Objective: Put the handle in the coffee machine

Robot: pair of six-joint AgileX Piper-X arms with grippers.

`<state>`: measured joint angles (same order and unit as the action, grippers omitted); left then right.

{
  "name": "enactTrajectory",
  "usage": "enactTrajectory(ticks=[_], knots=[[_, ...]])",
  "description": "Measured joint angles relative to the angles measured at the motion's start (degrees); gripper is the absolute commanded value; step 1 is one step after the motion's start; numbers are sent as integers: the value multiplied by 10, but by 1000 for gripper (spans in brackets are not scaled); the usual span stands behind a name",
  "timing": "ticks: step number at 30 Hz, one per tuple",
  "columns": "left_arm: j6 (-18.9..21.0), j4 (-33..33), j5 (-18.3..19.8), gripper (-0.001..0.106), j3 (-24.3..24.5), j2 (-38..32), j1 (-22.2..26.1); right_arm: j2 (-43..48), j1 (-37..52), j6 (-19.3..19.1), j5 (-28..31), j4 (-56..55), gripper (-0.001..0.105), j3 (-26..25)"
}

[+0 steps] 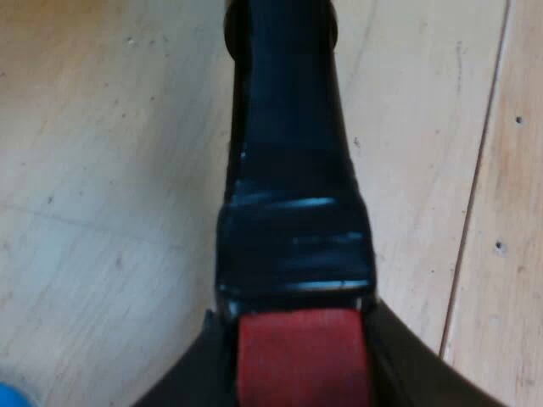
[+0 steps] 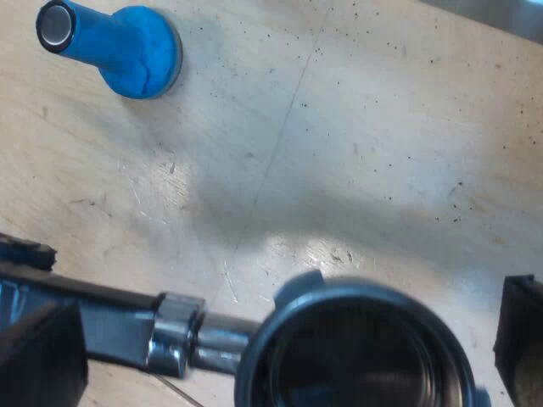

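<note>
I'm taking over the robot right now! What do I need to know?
Left gripper: shut on the holder, at the red end of its dark handle.
Right gripper: open, one finger on either side of the metal basket, not clamping it.
The holder is over the wooden table, and the blue tamper sits on the table nearby.
Done: holder gripped.
Left: lock it into the coffee machine.

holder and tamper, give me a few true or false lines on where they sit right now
1. The holder is locked into the espresso machine. False: it is over the wooden table, between the right gripper's spread fingers.
2. The blue tamper stands on the table, apart from the holder. True.
3. The handle's end is blue. False: it is red.
4. The left gripper is shut on the handle's end. True.
</note>
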<state>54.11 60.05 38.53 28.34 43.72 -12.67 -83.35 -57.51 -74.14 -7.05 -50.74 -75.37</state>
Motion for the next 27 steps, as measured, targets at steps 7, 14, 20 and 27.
enactTrajectory(ticks=[7,14,20,27], knots=[[4,-1,-4,0,0,0,54,0,0,24,-11,70,104,0],[4,-9,-4,0,0,0,106,11,-33,19,122,86,104,-4],[-8,-17,-4,0,0,0,123,24,-99,19,249,86,104,-5],[-17,-48,31,0,0,23,185,24,-161,26,440,106,104,8]])
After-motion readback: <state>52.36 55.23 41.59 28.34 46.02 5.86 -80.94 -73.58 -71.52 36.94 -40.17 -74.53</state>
